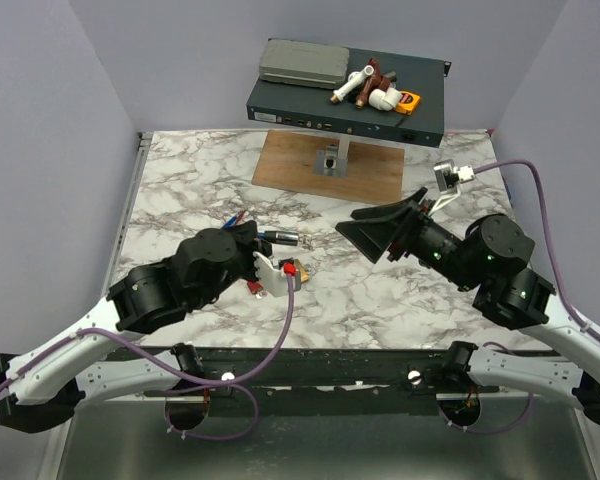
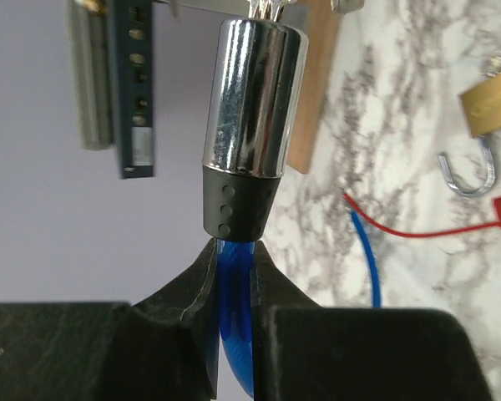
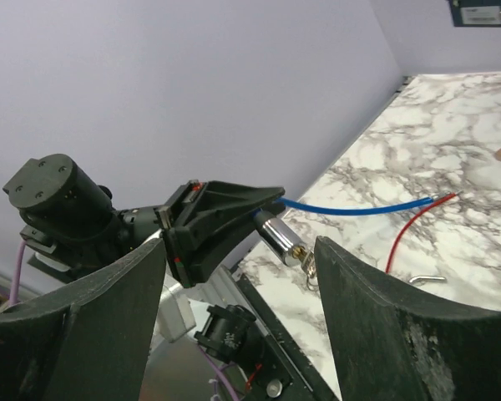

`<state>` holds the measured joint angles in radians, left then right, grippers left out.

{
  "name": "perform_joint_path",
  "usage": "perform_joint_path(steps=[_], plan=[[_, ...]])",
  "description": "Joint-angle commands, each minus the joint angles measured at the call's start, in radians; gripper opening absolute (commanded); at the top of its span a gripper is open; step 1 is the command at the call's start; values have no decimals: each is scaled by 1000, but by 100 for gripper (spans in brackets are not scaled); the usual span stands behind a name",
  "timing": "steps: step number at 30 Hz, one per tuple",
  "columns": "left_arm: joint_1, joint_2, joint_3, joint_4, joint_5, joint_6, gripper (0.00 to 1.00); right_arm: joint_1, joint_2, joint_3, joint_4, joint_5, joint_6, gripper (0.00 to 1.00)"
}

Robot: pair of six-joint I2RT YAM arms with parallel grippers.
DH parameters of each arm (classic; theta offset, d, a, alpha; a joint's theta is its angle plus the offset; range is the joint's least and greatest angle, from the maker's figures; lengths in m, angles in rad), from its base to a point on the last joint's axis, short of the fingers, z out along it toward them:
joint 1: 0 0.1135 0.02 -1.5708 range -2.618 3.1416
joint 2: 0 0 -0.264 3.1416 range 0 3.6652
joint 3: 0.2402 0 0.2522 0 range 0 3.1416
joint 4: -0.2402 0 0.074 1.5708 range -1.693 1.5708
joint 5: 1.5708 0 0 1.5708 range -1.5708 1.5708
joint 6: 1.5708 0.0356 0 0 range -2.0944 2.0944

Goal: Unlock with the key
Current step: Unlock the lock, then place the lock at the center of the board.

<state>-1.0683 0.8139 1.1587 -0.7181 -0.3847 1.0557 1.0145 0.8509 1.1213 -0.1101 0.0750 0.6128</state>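
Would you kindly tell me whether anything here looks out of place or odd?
Two things stand out. A brass padlock lies loose on the marble table with its shackle swung open. The left gripper pinches only the blue cable, below the chrome cylinder, which juts out unsupported.

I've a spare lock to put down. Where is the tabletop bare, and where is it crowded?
Bare marble: the far-left corner between the wall and the wooden board, and the near-middle stretch between the brass padlock and the right arm. Crowded: around the left fingers, which pinch the blue cable under the lock barrel, with red cable beside.
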Motion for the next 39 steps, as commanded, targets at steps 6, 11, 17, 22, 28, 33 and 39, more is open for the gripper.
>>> perform_joint_path(steps=[6, 11, 17, 22, 28, 33, 39], plan=[[5, 131, 13, -221, 142, -543, 0, 6, -43, 10, -106, 104, -65, 75], [8, 235, -14, -187, 267, -754, 0, 6, -78, -13, -125, 169, -73, 75], [12, 388, -94, -17, 328, -868, 0, 6, -123, -26, -158, 266, -86, 75], [41, 627, -54, 55, 338, -955, 0, 5, -144, -42, -186, 351, -90, 75], [104, 956, 208, -23, 420, -1050, 0, 7, -154, -75, -192, 398, -95, 76], [119, 1031, 261, 69, 492, -1051, 1, 5, -145, -80, -209, 404, -89, 78], [134, 1110, 300, 103, 535, -1073, 33, 6, -152, -98, -214, 406, -72, 81]])
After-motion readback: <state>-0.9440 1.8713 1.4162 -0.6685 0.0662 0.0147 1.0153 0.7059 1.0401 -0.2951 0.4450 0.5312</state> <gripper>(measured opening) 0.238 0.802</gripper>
